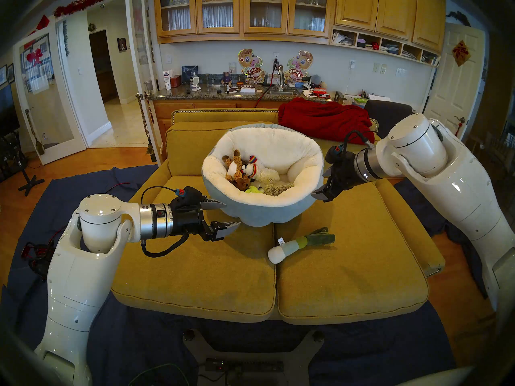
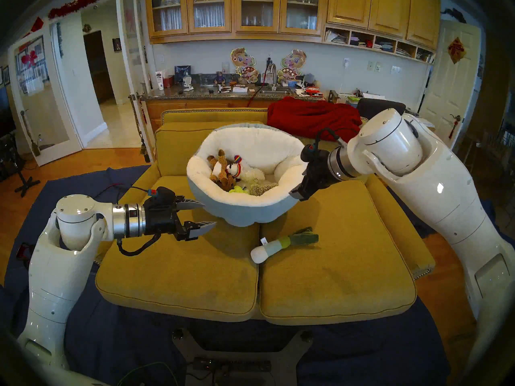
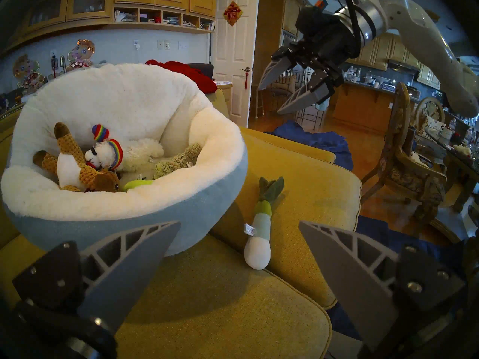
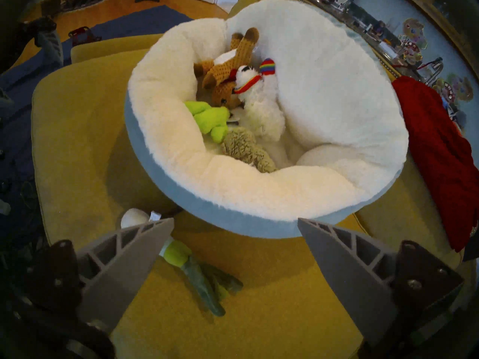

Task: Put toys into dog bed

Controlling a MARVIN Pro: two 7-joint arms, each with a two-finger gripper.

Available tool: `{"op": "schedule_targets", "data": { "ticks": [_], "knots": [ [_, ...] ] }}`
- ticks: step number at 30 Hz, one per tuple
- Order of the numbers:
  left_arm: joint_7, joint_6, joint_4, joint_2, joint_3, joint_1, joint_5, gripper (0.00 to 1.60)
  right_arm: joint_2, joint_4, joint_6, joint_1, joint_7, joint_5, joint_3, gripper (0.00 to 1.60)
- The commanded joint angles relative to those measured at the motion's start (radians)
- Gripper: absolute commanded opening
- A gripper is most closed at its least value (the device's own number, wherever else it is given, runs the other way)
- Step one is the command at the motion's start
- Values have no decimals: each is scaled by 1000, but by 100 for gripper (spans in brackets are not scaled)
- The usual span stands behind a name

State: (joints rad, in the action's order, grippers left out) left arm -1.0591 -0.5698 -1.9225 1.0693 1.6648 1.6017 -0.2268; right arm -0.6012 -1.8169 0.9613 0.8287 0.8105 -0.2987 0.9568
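The dog bed (image 1: 250, 215), blue-grey outside and cream fleece inside, sits at the back of the yellow sofa. In it lie a brown reindeer (image 1: 237, 168), a white lamb with a rainbow hat (image 1: 262, 172), a lime-green cactus (image 4: 210, 117) and a grey-beige fuzzy animal (image 4: 243, 148). A white-and-green leek (image 1: 299, 244) lies on the right cushion in front of the bed. My left gripper (image 1: 232, 213) hovers open and empty beside the bed's left wall. My right gripper (image 1: 319, 183) hangs open and empty at the bed's right rim, above and behind the leek (image 4: 199, 270).
A big red blanket (image 1: 323, 118) is heaped on the sofa back behind the bed's right. Two mustard seat cushions (image 1: 195, 279) spread in front. A dark blue cloth (image 1: 83, 182) covers the floor around the sofa. A cluttered kitchen counter (image 1: 223, 94) stands behind.
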Motion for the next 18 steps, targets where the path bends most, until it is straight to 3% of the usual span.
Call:
{"op": "schedule_targets", "data": {
  "ticks": [1,9,18],
  "knots": [
    [1,-3,-22,-2,11,-25,-4,160,-3,20,-1,-41,-7,8,-17,160],
    [0,-3,-22,-1,12,-25,-3,160,-12,44,-1,-25,-33,-8,-40,160],
    [-1,-4,-22,0,12,-25,-1,160,26,28,-1,15,-49,-51,-63,160]
  ]
}}
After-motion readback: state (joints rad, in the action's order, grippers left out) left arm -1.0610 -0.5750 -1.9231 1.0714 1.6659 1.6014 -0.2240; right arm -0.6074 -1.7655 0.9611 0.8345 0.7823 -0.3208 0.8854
